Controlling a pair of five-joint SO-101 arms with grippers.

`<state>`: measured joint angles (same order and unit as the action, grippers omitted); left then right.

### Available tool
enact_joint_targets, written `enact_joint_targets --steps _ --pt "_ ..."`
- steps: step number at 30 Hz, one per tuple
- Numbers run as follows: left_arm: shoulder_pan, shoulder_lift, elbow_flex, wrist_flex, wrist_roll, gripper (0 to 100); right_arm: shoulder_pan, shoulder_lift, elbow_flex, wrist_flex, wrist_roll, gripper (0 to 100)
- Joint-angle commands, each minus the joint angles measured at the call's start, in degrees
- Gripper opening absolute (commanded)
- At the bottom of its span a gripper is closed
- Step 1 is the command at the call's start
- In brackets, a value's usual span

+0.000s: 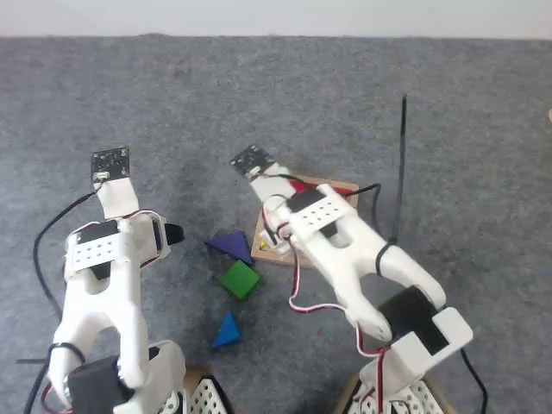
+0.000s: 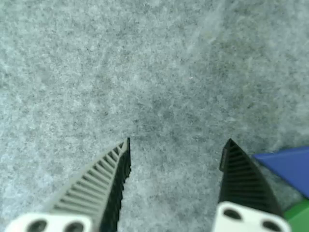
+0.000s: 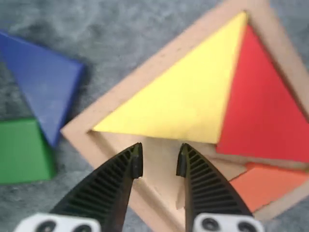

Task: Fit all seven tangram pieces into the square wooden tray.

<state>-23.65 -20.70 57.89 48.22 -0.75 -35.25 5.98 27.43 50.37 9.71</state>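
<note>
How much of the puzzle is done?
Done: the yellow triangle, red triangle and orange piece lie in the wooden tray. In hand: nothing; the right gripper hangs over bare tray floor, the left gripper over carpet. Left: the big blue triangle, green square and small blue triangle outside.

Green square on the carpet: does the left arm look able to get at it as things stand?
Probably yes. The left gripper is open over bare carpet, and the green square lies uncovered nearby, with only a blue triangle next to it.
</note>
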Motion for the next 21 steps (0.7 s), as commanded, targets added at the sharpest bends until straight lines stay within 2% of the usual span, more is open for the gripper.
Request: enact_joint_targets --steps 1,5,13,21 --pt "0.26 -2.2 -0.22 -0.97 -0.26 29 3.03 -3.12 -2.73 -0.48 0.26 13.3" --pt "0.26 -2.2 -0.22 -0.97 -0.26 29 4.62 -2.95 -2.99 -0.48 3.69 13.3" --pt "0.26 -2.2 -0.22 -0.97 -0.26 29 4.7 -5.93 -2.81 -0.31 4.66 13.3" --pt "0.26 -2.2 -0.22 -0.97 -0.26 29 1.19 -21.76 -3.96 11.56 4.75 13.3"
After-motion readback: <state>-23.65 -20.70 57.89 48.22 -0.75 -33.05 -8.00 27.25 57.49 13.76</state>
